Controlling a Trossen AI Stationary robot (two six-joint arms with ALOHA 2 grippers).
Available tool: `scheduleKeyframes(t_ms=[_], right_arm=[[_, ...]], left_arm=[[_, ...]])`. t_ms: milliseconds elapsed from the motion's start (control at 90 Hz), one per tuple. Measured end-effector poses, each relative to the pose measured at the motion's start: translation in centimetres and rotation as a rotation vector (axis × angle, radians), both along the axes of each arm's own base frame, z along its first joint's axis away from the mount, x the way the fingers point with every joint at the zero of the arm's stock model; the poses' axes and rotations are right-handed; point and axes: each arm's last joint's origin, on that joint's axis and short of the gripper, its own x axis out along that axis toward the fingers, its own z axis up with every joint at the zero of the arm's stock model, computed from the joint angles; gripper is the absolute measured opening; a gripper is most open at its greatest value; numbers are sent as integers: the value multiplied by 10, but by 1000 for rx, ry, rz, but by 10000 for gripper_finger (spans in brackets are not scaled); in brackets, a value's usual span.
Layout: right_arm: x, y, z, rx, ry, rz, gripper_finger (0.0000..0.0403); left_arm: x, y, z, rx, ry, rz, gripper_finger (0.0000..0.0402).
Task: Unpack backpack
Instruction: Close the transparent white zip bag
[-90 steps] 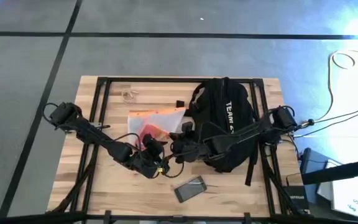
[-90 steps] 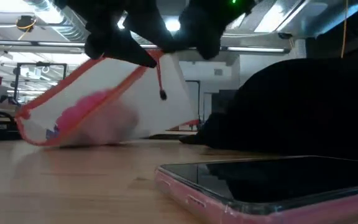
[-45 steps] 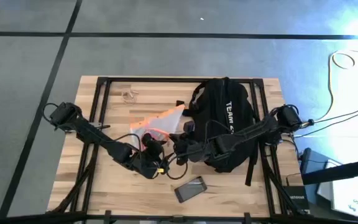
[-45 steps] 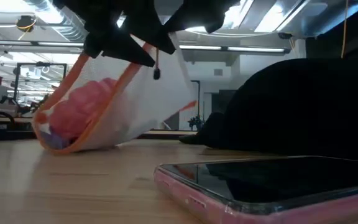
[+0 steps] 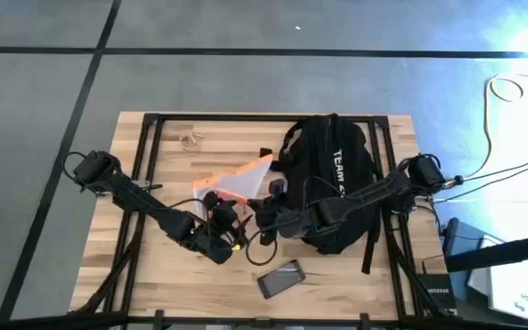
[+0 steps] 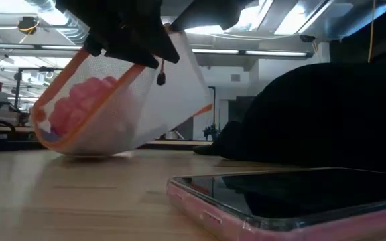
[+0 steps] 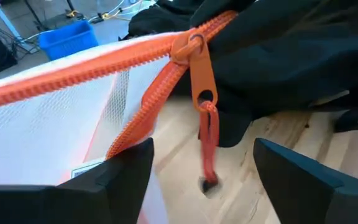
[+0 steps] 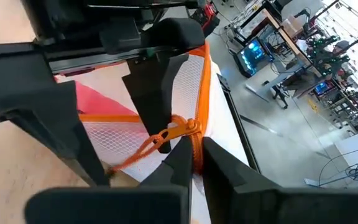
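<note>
A white mesh pouch (image 5: 235, 181) with an orange zipper hangs tilted between the left claw (image 5: 223, 220) and the right claw (image 5: 262, 218), its far end low over the table (image 5: 154, 284). Something pink (image 6: 79, 104) is bunched inside. The zipper pull (image 7: 201, 81) dangles just ahead of the left claw. A phone (image 5: 280, 278) in a pink case lies flat, near both claws. A small ring (image 5: 190, 141) lies well beyond the left claw.

Backpack (image 5: 337, 174): black, white lettering. Pouch (image 6: 112, 107): white mesh, orange zipper (image 7: 135, 118), pink contents. Phone (image 6: 300, 201): pink case, dark screen. Table (image 5: 154, 266): pale wood.
</note>
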Motion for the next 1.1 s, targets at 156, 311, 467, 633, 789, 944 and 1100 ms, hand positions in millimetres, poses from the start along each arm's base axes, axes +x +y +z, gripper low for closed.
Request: scheduleKeyframes(t_ms=[156, 311, 467, 633, 789, 944, 1100], right_arm=[[0, 0, 0, 4, -3, 0, 3], [0, 1, 0, 9, -3, 9, 3], [0, 1, 0, 9, -3, 10, 3], [0, 1, 0, 10, -4, 10, 3], [0, 1, 0, 10, -4, 10, 3], [0, 0, -1, 6, 6, 9, 3], [-2, 0, -5, -17, 58, 12, 3]], left_arm=[[0, 1, 0, 24, 4, 9, 188], [0, 1, 0, 34, 3, 15, 100], [0, 1, 0, 46, 11, 11, 22], [0, 1, 0, 44, 5, 15, 9], [0, 1, 0, 47, 5, 17, 5], [0, 1, 0, 54, 12, 14, 2], [-3, -1, -1, 72, 46, -5, 2]])
